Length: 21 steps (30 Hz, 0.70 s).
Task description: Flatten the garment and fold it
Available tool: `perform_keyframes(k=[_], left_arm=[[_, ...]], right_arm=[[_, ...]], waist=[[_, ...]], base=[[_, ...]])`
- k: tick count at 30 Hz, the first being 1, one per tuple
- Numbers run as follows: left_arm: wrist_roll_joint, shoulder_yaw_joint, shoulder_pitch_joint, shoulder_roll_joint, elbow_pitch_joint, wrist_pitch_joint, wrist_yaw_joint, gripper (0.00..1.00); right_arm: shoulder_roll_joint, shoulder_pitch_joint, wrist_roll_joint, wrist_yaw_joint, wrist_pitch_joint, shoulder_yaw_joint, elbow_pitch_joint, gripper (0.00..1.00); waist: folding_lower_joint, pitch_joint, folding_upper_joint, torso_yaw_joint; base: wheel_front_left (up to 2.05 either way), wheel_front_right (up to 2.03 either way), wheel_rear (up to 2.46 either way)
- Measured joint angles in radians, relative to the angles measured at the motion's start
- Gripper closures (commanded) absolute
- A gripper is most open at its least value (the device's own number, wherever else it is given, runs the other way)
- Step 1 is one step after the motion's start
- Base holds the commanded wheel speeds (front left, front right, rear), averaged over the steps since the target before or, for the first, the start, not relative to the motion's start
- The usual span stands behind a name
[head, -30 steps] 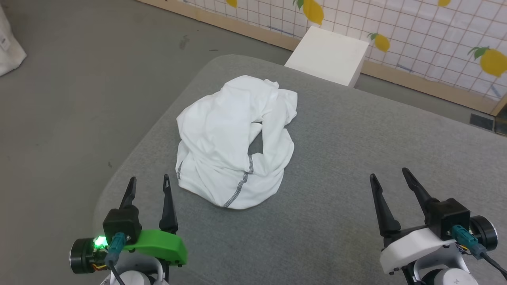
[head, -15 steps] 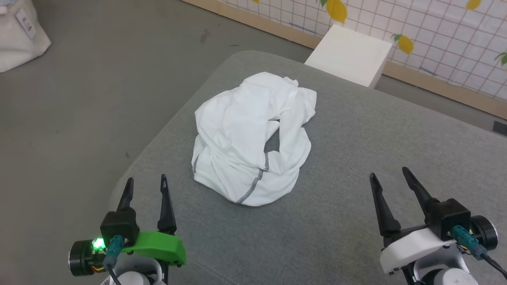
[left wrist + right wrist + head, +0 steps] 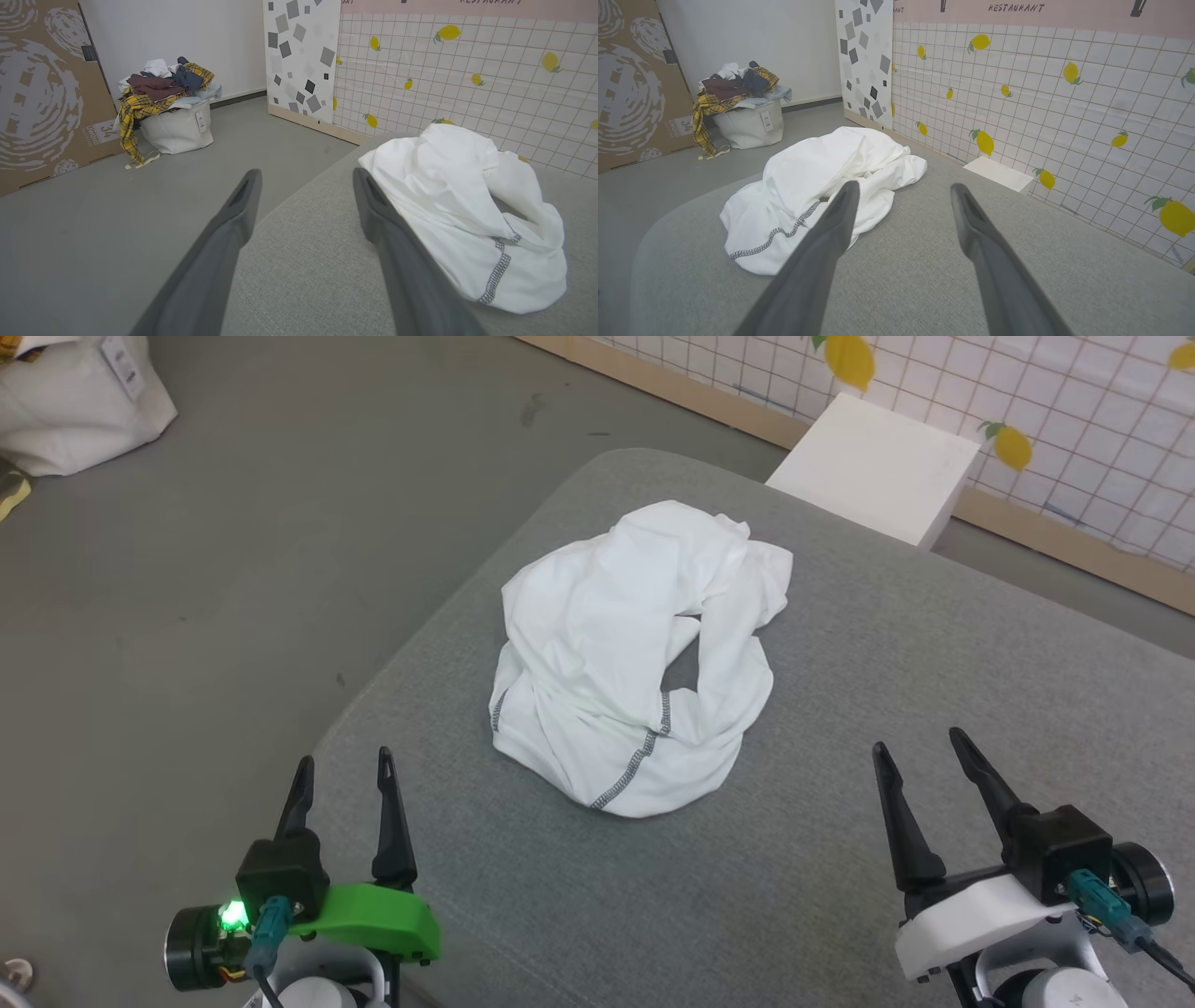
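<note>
Garment [image 3: 635,653]: crumpled heap on grey cushion [image 3: 840,859], not yet flattened. Head view has swung over the last second; the heap itself unmoved. Left gripper [image 3: 345,756], right gripper [image 3: 916,740]: fingers apart, empty, short of the cloth; work unstarted

Scene brightly, evenly lit; diffuse light, shadows faint. Whites of garment [image 3: 597,616] nearly blown out, folds weakly shaded. Wrist views bowed at edges by wide-angle lens; left gripper [image 3: 307,171] fingers [image 3: 210,261] softened near lens.

Left gripper [image 3: 345,756] – green bracket, green LED, right gripper [image 3: 916,742] – white bracket, 2 dark fingers each
</note>
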Motion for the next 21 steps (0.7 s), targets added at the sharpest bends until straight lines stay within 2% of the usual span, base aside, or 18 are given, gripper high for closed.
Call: perform_keyframes(k=[12, 16, 21], left_arm=[[-0.008, -0.002, -0.002, 0.0, 0.008, -0.004, 0.002, 0.0], [-0.057, -0.003, -0.04, -0.001, 0.025, 0.013, -0.028, 0.0], [-0.103, -0.008, -0.223, 0.008, 0.071, 0.146, -0.078, 0.0]], right_arm=[[0.0, 0.0, 0.001, 0.0, -0.005, -0.002, 0.0, 0.0], [0.0, -0.004, 0.002, 0.0, -0.004, 0.002, -0.003, 0.0], [0.0, -0.046, -0.009, 0.0, 0.011, 0.01, -0.034, 0.0]], waist=[[0.0, 0.006, 0.0, 0.001], [0.0, 0.013, 0.0001, -0.009], [0.0, 0.052, 0.0, -0.028]], base=[[0.0, 0.0, 0.0], [0.0, 0.0, 0.0], [0.0, 0.0, 0.0]])
